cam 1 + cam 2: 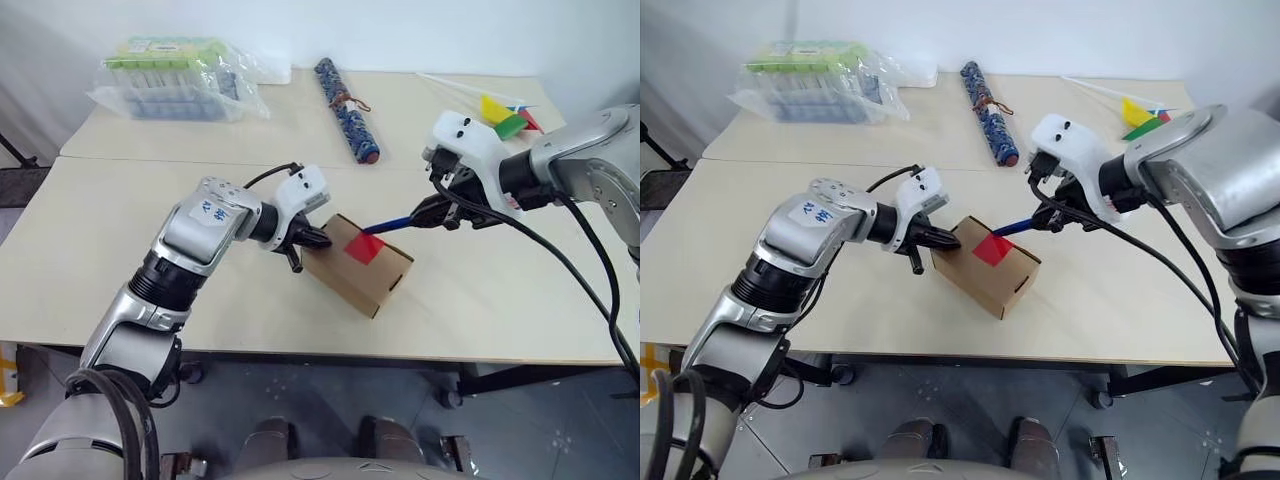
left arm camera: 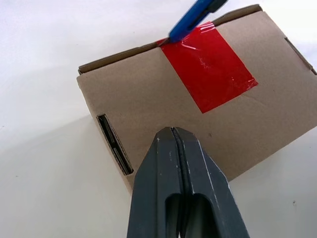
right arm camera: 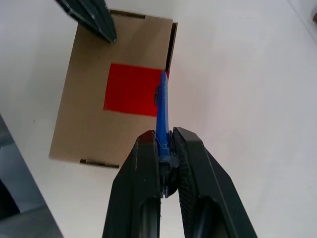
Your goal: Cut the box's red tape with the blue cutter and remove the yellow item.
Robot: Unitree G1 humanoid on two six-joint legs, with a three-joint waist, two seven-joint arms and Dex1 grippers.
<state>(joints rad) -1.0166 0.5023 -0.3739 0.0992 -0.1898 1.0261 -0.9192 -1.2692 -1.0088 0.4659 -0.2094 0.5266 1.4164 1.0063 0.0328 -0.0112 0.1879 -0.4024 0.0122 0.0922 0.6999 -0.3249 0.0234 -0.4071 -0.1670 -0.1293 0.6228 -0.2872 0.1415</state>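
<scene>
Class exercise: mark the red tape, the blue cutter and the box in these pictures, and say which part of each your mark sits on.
red tape (image 2: 210, 69), left wrist view: middle of the red patch.
blue cutter (image 3: 163, 106), right wrist view: middle of its blue shaft, above the fingers.
box (image 1: 345, 272), left eye view: bare cardboard side below the tape.

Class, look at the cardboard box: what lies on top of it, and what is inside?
On the box sits the red tape, with the blue cutter tip at its edge. The left tool, shut, is at the box's end. The flaps are closed, so the inside is hidden.
</scene>
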